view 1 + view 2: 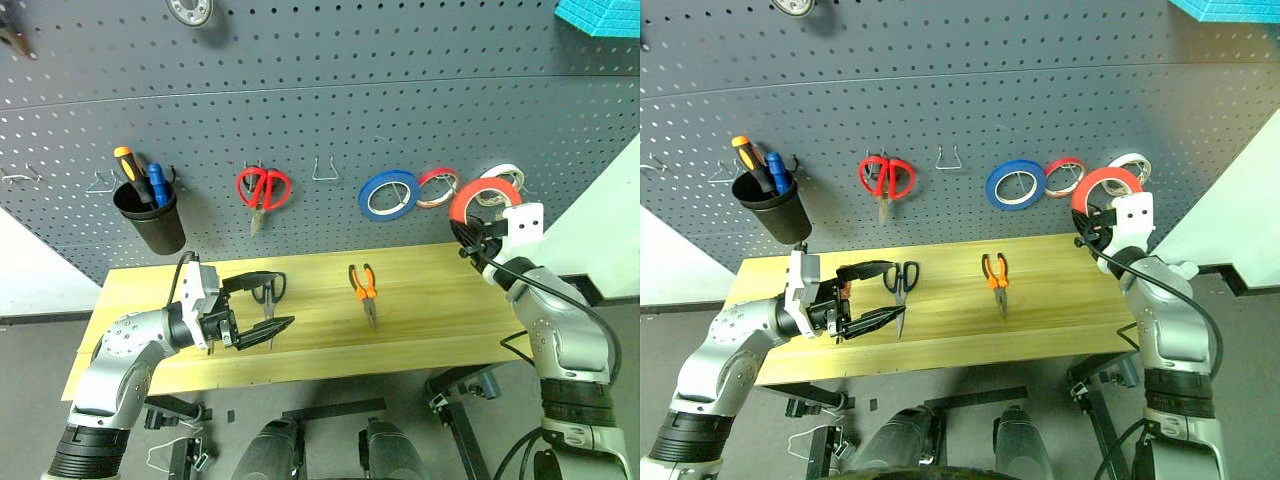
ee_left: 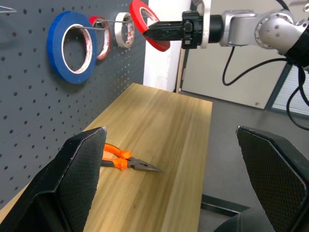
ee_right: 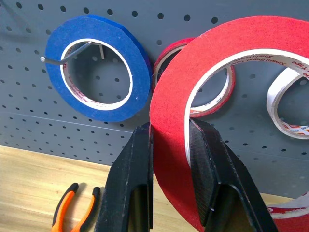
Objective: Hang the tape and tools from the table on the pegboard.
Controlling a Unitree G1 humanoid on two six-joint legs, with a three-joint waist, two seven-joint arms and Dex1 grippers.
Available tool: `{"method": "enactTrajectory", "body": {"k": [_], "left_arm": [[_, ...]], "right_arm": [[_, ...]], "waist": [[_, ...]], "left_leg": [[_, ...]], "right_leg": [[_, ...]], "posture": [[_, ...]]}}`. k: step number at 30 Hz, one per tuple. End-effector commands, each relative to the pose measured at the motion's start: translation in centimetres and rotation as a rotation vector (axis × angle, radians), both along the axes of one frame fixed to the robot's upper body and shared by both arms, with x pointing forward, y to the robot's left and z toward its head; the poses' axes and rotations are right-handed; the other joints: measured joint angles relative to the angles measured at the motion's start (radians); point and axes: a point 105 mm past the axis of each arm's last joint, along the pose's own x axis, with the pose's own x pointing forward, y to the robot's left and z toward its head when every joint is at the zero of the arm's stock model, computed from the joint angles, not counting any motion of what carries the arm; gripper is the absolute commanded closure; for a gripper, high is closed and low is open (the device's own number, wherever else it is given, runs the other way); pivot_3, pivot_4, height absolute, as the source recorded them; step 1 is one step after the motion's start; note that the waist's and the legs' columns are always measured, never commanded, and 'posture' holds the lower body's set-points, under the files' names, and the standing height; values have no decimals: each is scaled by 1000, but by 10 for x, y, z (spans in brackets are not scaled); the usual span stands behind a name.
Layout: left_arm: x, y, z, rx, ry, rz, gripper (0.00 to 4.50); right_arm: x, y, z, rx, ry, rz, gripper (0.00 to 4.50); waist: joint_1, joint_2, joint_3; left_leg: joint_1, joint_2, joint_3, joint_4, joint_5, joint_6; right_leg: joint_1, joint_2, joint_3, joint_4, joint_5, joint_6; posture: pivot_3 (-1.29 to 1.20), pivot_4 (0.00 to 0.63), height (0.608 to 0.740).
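Note:
My right gripper [image 1: 470, 235] is shut on the edge of the red tape [image 1: 460, 200] and holds it upright close to the pegboard [image 1: 330, 100], in front of a white roll. In the right wrist view its fingers [image 3: 130, 183] pinch the tape [image 3: 212, 43] between them. Over the left part of the table [image 1: 430, 310], my left gripper [image 1: 282, 299] stands open and empty, pointing right. The black-handled scissors [image 1: 906, 280] lie on the wood under it. The orange-handled pliers [image 1: 364, 285] lie mid-table, also seen in the left wrist view [image 2: 120, 162].
On the pegboard hang a black cup [image 1: 150, 220] with orange and blue screwdrivers, red-handled scissors [image 1: 264, 188], a blue roll [image 1: 388, 195], a small red-edged roll [image 1: 437, 187] and a white roll [image 1: 503, 178]. A bare wire hook [image 1: 327, 170] sits between scissors and blue roll.

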Motion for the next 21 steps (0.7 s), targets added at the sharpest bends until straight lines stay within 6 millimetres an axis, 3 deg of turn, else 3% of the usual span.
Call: {"method": "enactTrajectory", "body": {"k": [1,11,21], "left_arm": [[-3,0,10,-3,-41,-5,0],[-2,-2,8,-7,-41,-4,0],[-1,-2,7,-9,-43,-2,0]], "right_arm": [[5,5,10,-5,-41,19,3819],[2,9,12,-15,-47,52,3820],[-14,42,41,52,-150,255,3820]], "waist": [[0,0,0],[0,0,0],[4,1,0]], "left_leg": [[0,0,0,0,0,0],[0,0,0,0,0,0],[0,0,0,-1,0,0]], "right_leg": [[0,0,0,0,0,0],[0,0,0,0,0,0],[0,0,0,0,0,0]], "posture": [[39,142,740],[33,135,740],[37,124,740]]}}
